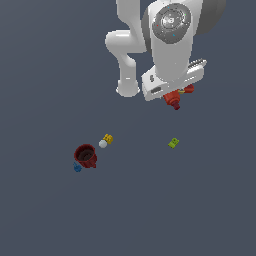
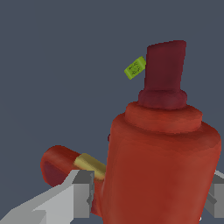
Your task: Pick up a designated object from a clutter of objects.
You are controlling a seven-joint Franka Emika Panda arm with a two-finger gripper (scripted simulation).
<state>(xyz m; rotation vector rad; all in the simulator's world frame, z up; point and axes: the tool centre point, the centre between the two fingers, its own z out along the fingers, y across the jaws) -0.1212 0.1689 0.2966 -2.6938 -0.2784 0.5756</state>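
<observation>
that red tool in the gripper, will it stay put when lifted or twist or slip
The red tool looks rigid, so it probably won't flex. Its body is rounded and smooth between the gripper fingers, so it could rotate. The side handle and the dark nozzle stick out beyond the fingers, so uneven weight may tilt it.

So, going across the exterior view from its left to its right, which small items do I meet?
blue bit → dark red cup → white ball → yellow bit → green block → red tool, under the gripper.

Dark grey floor with cup, blue bit, yellow-and-white bits, green block.
</observation>
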